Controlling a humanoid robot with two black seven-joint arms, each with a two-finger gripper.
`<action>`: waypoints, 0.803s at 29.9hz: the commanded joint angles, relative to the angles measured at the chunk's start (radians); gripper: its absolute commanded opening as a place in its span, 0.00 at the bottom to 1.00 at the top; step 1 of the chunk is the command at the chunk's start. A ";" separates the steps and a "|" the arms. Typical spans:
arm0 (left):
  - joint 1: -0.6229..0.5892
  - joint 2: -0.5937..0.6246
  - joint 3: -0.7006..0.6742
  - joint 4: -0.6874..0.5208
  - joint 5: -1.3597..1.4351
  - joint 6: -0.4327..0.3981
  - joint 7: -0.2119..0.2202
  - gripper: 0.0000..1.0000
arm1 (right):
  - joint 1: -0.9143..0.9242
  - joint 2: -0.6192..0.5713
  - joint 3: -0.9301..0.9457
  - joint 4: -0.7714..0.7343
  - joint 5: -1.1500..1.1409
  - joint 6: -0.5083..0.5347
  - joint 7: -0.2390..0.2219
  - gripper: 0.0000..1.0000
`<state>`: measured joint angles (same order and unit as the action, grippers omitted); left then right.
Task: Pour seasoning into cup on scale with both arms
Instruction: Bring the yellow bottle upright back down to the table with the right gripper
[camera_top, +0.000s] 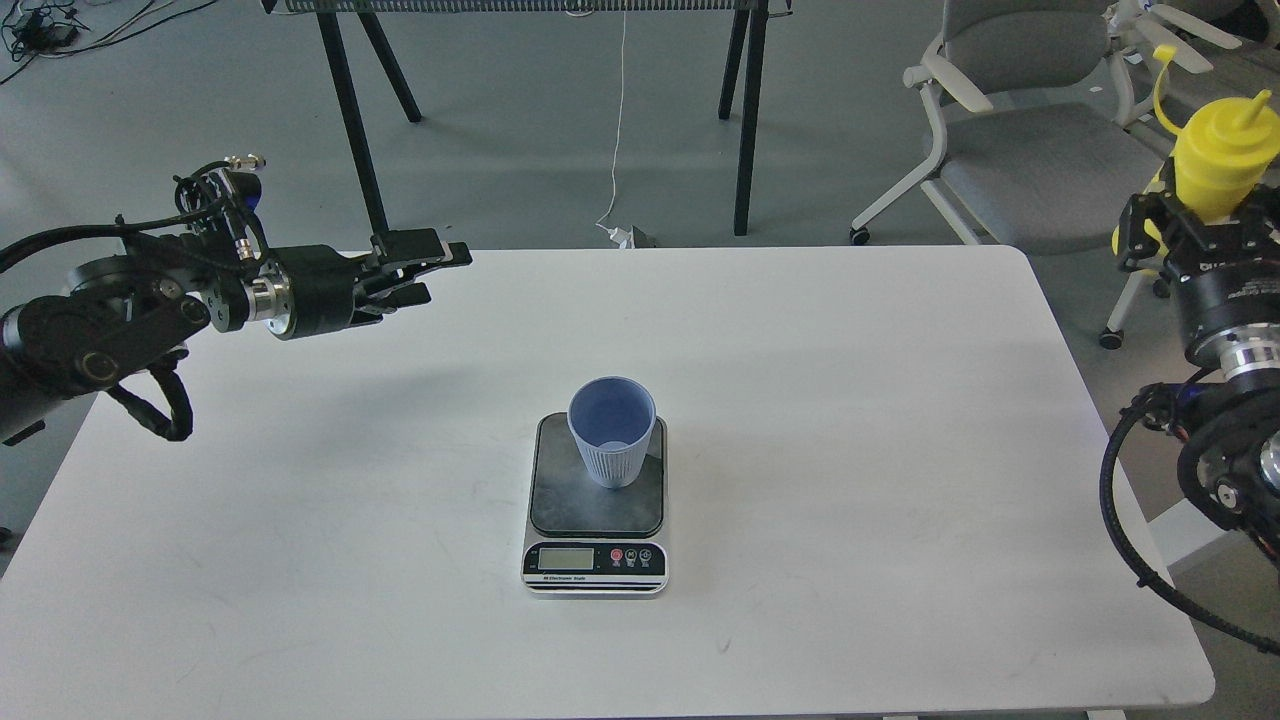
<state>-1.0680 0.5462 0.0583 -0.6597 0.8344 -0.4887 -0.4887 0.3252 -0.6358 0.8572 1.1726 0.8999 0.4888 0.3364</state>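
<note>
The light blue ribbed cup (612, 445) stands upright on the dark platform of the kitchen scale (597, 540) in the middle of the white table. My right gripper (1188, 238) is shut on the yellow seasoning bottle (1218, 155), holding it upright with the nozzle up, off the table's right edge and far from the cup. The bottle's tethered cap hangs loose above it. My left gripper (432, 268) hovers above the table's far left, fingers a little apart and empty, well left of the cup.
The white table (850, 450) carries only the scale. Grey office chairs (1040, 150) stand behind the right side near my right arm. Black tripod legs (350, 110) stand behind the table.
</note>
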 joint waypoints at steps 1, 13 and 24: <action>0.000 0.000 0.000 0.000 0.000 0.000 0.000 0.90 | -0.110 0.091 -0.009 0.030 -0.024 0.000 0.003 0.01; 0.000 -0.003 0.000 0.000 0.000 0.000 0.000 0.90 | -0.201 0.261 -0.015 0.030 -0.228 0.000 0.006 0.01; 0.002 -0.002 0.000 0.000 0.000 0.000 0.000 0.90 | -0.210 0.324 -0.066 0.025 -0.288 0.000 0.006 0.02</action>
<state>-1.0662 0.5435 0.0578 -0.6596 0.8344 -0.4886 -0.4887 0.1158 -0.3217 0.7968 1.1982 0.6166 0.4888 0.3422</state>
